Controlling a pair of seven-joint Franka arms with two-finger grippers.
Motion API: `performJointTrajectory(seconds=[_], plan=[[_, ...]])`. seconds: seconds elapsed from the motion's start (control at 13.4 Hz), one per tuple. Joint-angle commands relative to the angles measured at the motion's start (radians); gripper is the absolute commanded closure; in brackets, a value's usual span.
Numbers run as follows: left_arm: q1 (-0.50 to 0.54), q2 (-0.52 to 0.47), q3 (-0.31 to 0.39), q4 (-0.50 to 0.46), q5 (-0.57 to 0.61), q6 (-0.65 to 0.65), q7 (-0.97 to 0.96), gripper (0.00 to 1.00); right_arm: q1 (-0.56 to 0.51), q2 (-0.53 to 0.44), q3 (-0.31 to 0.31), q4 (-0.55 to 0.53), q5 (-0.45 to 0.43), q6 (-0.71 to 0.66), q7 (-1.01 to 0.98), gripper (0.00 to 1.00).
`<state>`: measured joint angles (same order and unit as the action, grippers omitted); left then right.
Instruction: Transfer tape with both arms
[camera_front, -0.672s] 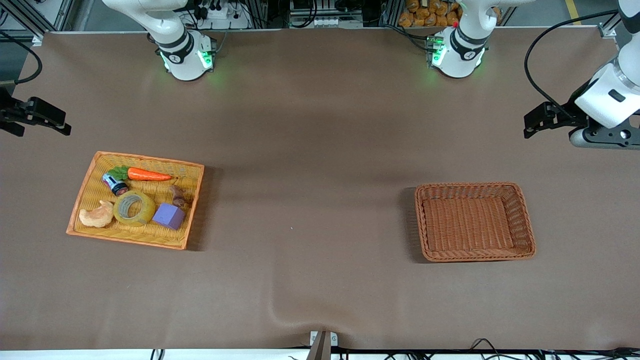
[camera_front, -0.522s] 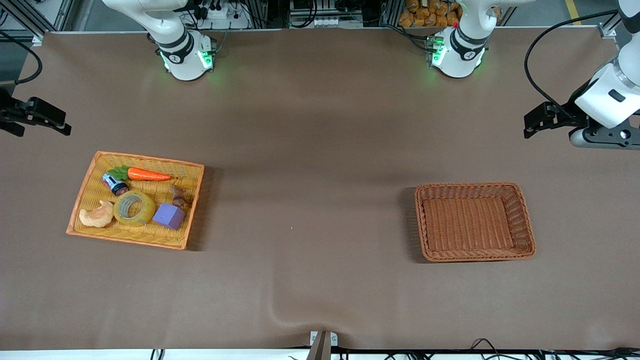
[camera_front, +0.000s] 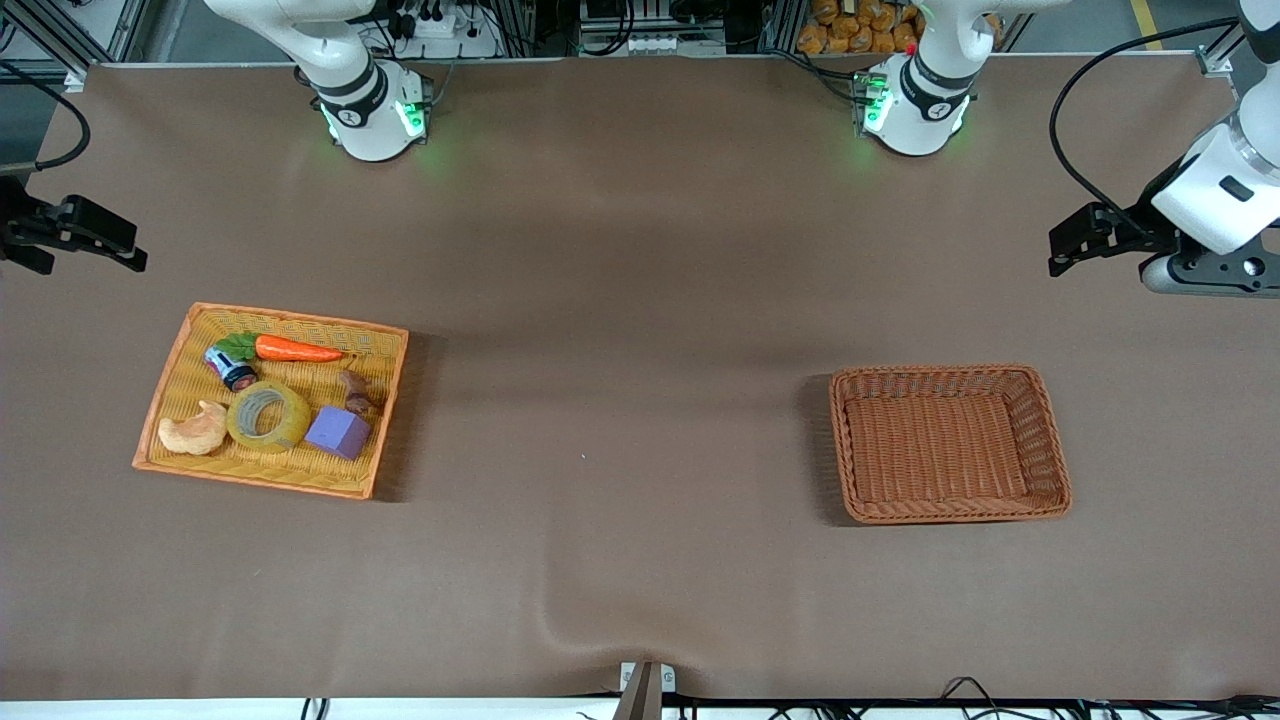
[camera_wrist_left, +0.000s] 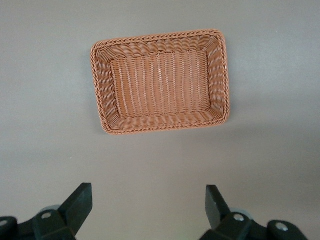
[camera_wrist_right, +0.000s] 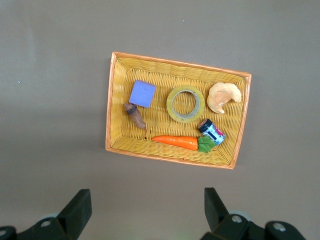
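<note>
The tape (camera_front: 268, 417) lies flat in the yellow tray (camera_front: 385, 405) at the right arm's end of the counter (camera_front: 620, 300), while the right gripper (camera_wrist_right: 145, 212) and left gripper (camera_wrist_left: 145, 210) hover wide open and empty, likely poised for pickup and handover.

A thick ring of translucent yellowish tape with a grey-white inner core (camera_front: 268, 417) (camera_wrist_right: 185, 104) is lying flat, its hole facing up, inside a shallow yellow woven tray with an orange rim (camera_front: 392, 400) (camera_wrist_right: 111, 100) toward the right arm's end of the table. The roll is sitting in the tray's half nearer the front camera, between a tan croissant-shaped toy (camera_front: 193, 430) (camera_wrist_right: 223, 96), which it is touching, and a purple block (camera_front: 337, 431) (camera_wrist_right: 142, 93) lying just beside it.
</note>
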<state>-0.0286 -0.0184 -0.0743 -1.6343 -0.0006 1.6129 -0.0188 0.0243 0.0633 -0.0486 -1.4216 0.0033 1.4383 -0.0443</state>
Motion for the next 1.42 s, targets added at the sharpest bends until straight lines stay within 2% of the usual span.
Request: performJointTrajectory(seconds=[0.0,0.6,0.9,1.19,1.34], plan=[[-0.005,0.009,-0.002,0.019,-0.003,-0.018,0.028,0.00,0.005,0.020,-0.001,0.027,-0.003,-0.010,0.021,0.00],[-0.008,0.052,-0.010,0.008,0.011,-0.019,0.033,0.00,0.020,0.010,0.001,-0.063,-0.002,0.072,0.020,0.00],[-0.007,0.087,-0.010,0.007,0.011,-0.018,0.033,0.00,0.029,0.003,0.003,-0.265,-0.005,0.247,0.001,0.00],[-0.007,0.104,-0.010,0.005,0.011,-0.014,0.033,0.00,0.017,-0.005,-0.002,-0.514,-0.009,0.531,-0.072,0.00],[-0.007,0.113,-0.010,0.005,0.011,-0.014,0.033,0.00,0.003,0.027,-0.005,-0.618,-0.022,0.718,-0.077,0.00]])
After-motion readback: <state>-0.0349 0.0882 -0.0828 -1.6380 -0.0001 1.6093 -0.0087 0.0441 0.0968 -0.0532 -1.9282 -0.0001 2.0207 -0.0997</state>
